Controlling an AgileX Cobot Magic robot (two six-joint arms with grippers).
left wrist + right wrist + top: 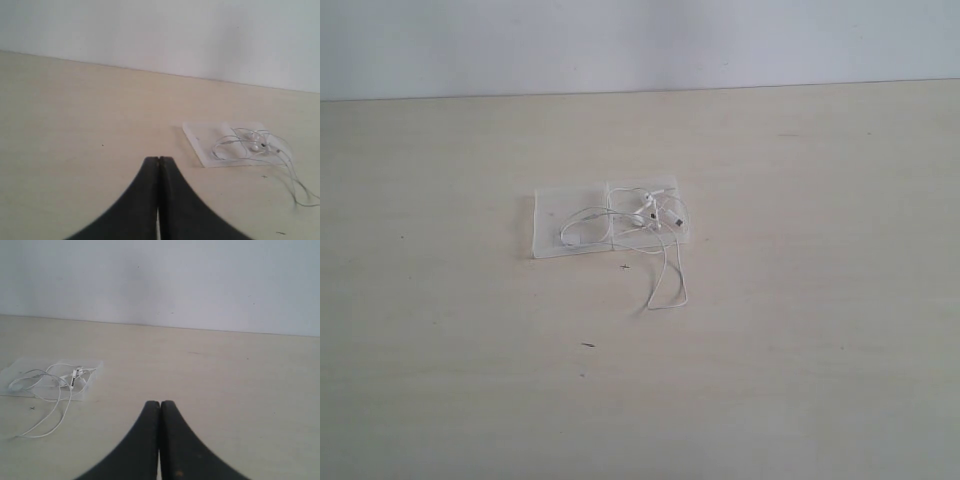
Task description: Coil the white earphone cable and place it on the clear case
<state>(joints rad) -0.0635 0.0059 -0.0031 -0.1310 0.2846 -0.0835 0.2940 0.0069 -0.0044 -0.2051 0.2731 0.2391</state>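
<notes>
The clear case (552,215) lies flat on the table, its two square halves side by side. The white earphone cable (660,262) sits loosely tangled on it, mostly over the right half, with one long loop hanging off the case's near edge onto the table. Both show in the left wrist view as clear case (200,142) and cable (295,187), and in the right wrist view as case (17,365) and cable (52,420). My left gripper (158,159) and right gripper (160,403) are shut, empty, and well away from the case. Neither arm shows in the exterior view.
The pale wooden table (800,350) runs back to a white wall (640,40). A few small dark specks lie on it, one (588,345) in front of the case.
</notes>
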